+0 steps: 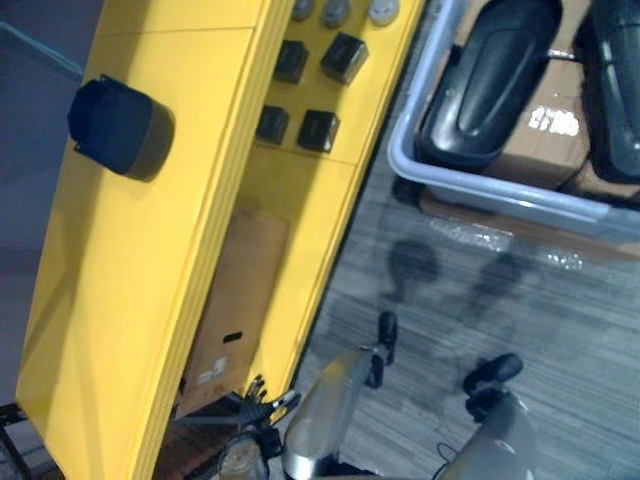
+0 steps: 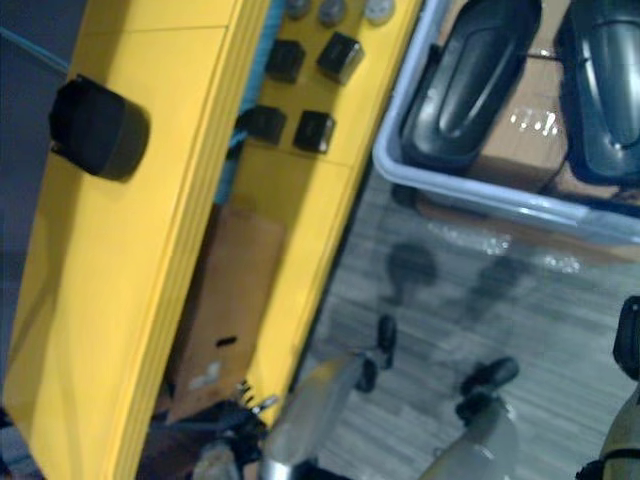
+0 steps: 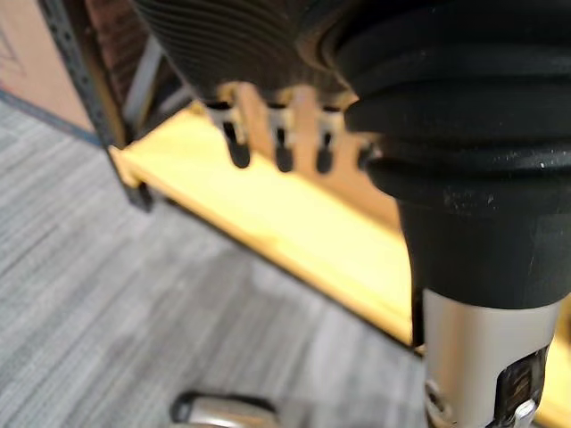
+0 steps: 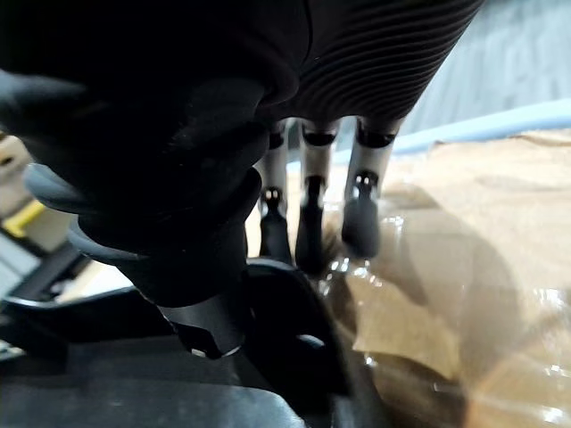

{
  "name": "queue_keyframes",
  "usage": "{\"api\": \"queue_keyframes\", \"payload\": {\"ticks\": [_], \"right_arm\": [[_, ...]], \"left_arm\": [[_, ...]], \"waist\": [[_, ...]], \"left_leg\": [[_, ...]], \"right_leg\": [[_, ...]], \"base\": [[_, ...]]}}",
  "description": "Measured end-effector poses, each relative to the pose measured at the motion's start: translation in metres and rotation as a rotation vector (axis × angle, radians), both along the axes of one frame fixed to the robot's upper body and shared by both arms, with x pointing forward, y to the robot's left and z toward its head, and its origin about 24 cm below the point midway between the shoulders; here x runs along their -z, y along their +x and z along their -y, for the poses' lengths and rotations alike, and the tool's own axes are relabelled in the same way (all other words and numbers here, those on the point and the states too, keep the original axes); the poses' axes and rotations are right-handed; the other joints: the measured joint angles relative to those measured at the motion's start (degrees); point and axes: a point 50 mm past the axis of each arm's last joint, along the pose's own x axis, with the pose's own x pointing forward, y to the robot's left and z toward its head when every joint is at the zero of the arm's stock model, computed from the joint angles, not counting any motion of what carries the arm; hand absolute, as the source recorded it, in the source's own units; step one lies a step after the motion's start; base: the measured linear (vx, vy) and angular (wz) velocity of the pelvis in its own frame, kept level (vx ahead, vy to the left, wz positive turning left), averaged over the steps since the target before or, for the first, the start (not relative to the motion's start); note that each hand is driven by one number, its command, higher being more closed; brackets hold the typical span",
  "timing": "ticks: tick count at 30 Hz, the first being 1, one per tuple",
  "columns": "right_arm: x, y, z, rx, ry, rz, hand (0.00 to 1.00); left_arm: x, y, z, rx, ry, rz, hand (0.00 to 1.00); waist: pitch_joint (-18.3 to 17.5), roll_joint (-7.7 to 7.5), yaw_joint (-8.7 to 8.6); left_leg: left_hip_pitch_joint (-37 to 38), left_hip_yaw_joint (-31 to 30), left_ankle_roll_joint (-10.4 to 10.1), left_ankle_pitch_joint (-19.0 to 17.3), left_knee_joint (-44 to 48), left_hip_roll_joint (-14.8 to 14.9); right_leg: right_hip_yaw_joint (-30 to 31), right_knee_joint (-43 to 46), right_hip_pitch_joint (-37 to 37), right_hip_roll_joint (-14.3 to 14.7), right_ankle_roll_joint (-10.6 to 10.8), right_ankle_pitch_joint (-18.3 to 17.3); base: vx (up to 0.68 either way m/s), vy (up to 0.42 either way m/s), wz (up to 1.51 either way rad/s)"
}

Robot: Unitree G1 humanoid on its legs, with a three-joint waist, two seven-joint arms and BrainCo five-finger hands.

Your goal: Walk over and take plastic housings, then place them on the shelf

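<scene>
Two dark plastic housings (image 1: pixel 490 80) (image 2: pixel 610 80) lie side by side in a pale grey bin (image 1: pixel 500 185) at the upper right, with brown cardboard showing between them. The yellow shelf (image 1: pixel 130 280) fills the left. My left hand (image 1: pixel 262 405) hangs low beside the shelf's bottom level, its fingers (image 3: pixel 281 147) relaxed and holding nothing. My right arm (image 2: pixel 630 350) shows at the right edge, its hand out of view over the bin. Its fingers (image 4: pixel 308 214) are straight over film-covered cardboard (image 4: pixel 446 267), and a dark shape lies under the thumb.
On the shelf sit a dark round part (image 1: pixel 118 128) and several small dark blocks (image 1: pixel 318 130). A cardboard box (image 1: pixel 235 300) stands under the shelf. Grey carpet (image 1: pixel 480 300) runs between shelf and bin. A dark shelf post (image 3: pixel 89 80) stands by the low yellow board (image 3: pixel 294 223).
</scene>
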Motion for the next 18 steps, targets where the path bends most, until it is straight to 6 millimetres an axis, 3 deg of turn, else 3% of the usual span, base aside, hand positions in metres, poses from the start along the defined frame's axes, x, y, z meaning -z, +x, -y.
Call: {"api": "queue_keyframes", "payload": {"ticks": [5,11,17,18], "right_arm": [[0.030,-0.014,0.015,0.090,0.058,-0.099,1.00],[0.044,-0.018,0.021,0.069,-0.003,-0.126,1.00],[0.068,0.001,0.003,-0.022,-0.041,-0.140,1.00],[0.069,0.009,-0.005,-0.054,-0.058,-0.137,1.00]], "left_arm": [[-0.019,0.017,0.003,-0.009,-0.022,0.129,0.00],[-0.038,0.030,0.003,-0.028,-0.041,0.235,0.00],[-0.043,0.031,-0.018,-0.100,-0.013,0.266,0.00],[-0.045,0.032,-0.024,-0.124,-0.003,0.277,0.00]], "waist": [[-0.1,0.08,-0.34],[0.3,-0.42,-1.62],[2.3,-3.09,-2.71],[3.5,-4.76,-2.96]], "left_leg": [[1.5,-1.4,0.0,0.0,-0.4,-1.2],[1.8,-2.7,0.1,0.0,0.2,-1.3],[1.7,-2.1,-0.4,-3.7,6.5,2.0],[1.9,-1.2,-0.5,-4.4,7.3,3.0]], "right_leg": [[-1.7,0.7,2.4,-1.2,0.2,-1.1],[-3.2,0.8,4.5,-1.0,0.2,-1.2],[-2.3,0.8,6.5,1.8,-0.4,-1.6],[-1.8,0.7,6.6,2.8,-0.7,-1.8]], "base": [[0.01,0.023,0.20],[0.02,0.020,0.13],[-0.03,0.010,-0.19],[-0.06,0.006,-0.34]]}}
